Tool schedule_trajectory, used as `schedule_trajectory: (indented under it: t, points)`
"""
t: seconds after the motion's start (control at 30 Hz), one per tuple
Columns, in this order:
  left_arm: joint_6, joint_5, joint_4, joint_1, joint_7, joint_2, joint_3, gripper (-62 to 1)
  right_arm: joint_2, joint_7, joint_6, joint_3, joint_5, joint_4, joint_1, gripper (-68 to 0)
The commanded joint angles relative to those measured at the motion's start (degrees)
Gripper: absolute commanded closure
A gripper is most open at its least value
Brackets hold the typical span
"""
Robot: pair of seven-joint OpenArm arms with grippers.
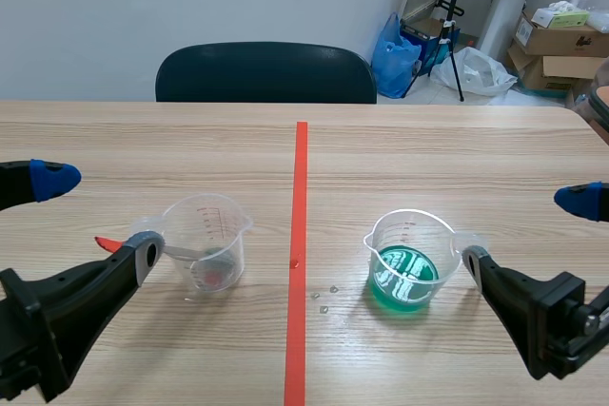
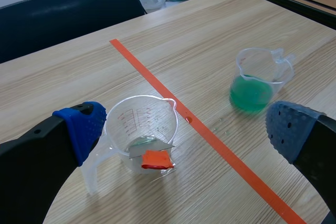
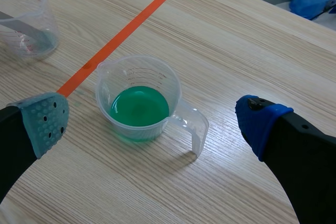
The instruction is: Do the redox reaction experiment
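Left gripper [image 1: 95, 216] stands released, its fingers spread either side of the clear measuring cup [image 1: 207, 240]. The right gripper [image 3: 152, 121] is equally slack, straddling the green-liquid cup [image 3: 139, 98]; neither grasps anything. The scene view takes in the dark chair [image 1: 266, 73] at 12 o'clock beyond the table [image 1: 428, 154]. The left wrist view reveals the clear cup's handle [image 2: 94, 166] at its 7 o'clock. The right wrist view shows the other cup's handle [image 3: 191, 127] at 4 o'clock. From the orange tape line [image 1: 299, 235], the clear cup sits at 9 o'clock and holds a grey spatula [image 1: 186, 253] whose red end pokes out at 9 o'clock. The other cup, at 3 o'clock, holds a shallow layer of green liquid [image 3: 139, 107].
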State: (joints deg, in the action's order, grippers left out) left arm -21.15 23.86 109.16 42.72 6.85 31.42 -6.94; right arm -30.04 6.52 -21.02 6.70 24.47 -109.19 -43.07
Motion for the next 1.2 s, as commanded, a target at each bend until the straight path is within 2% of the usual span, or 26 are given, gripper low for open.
schedule_trajectory:
  t: [0.0,0.83,1.03,1.17]
  points:
    - [0.02,0.37,1.03,0.26,0.59,-0.39,-0.15,-62.3,-0.74,1.07,-0.04,0.37,0.39,-0.94,0.04,-67.9]
    - [0.07,0.37,1.03,0.26,1.09,0.09,-0.15,-62.3,-0.74,1.07,-0.04,0.37,0.39,-0.94,0.04,-67.9]
    - [3.21,0.37,1.01,0.59,0.79,2.86,-0.15,-62.3,-0.74,1.07,-0.04,0.37,0.39,-0.94,0.04,-67.9]
    - [7.08,0.37,0.37,3.02,1.88,5.27,-0.28,-62.3,-0.76,1.07,-0.04,0.37,0.39,-0.94,0.07,-67.9]
